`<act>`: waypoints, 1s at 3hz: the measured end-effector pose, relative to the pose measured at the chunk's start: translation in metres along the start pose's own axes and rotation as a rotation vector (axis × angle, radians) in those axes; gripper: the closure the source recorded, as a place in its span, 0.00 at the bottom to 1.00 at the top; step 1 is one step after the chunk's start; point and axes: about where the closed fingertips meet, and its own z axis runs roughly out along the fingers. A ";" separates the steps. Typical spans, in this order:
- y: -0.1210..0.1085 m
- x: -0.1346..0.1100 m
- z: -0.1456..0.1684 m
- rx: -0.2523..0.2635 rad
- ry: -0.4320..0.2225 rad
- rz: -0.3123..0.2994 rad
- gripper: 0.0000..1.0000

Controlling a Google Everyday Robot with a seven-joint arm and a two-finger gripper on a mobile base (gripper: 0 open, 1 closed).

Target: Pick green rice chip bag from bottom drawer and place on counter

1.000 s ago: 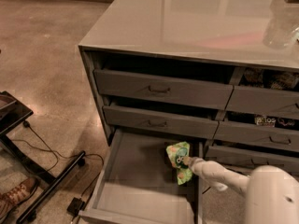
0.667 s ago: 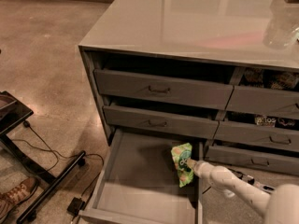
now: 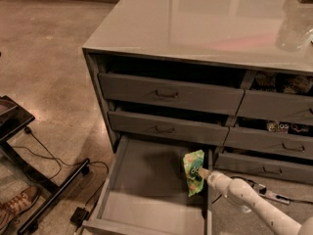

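The green rice chip bag [image 3: 194, 171] hangs upright in my gripper [image 3: 202, 172], lifted above the right side of the open bottom drawer [image 3: 146, 180]. The gripper reaches in from the lower right on its white arm and is shut on the bag's right edge. The drawer's grey floor below the bag is bare. The glossy grey counter [image 3: 205, 23] spreads above the drawer stacks.
Two closed handled drawers [image 3: 168, 94] sit above the open one. The right stack's drawers [image 3: 279, 104] stand slightly open with dark snacks showing. A black stand with cables [image 3: 44, 190] and a shoe [image 3: 14, 207] are on the floor at left. A clear object [image 3: 293, 31] stands on the counter's right.
The bag has risen off the drawer floor and shifted slightly right with the gripper; the arm has drawn back to the right.
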 end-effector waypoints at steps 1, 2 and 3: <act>0.006 0.000 -0.001 -0.022 0.002 -0.002 1.00; 0.021 -0.011 -0.019 -0.102 -0.015 -0.015 1.00; 0.050 -0.025 -0.059 -0.242 -0.039 -0.038 1.00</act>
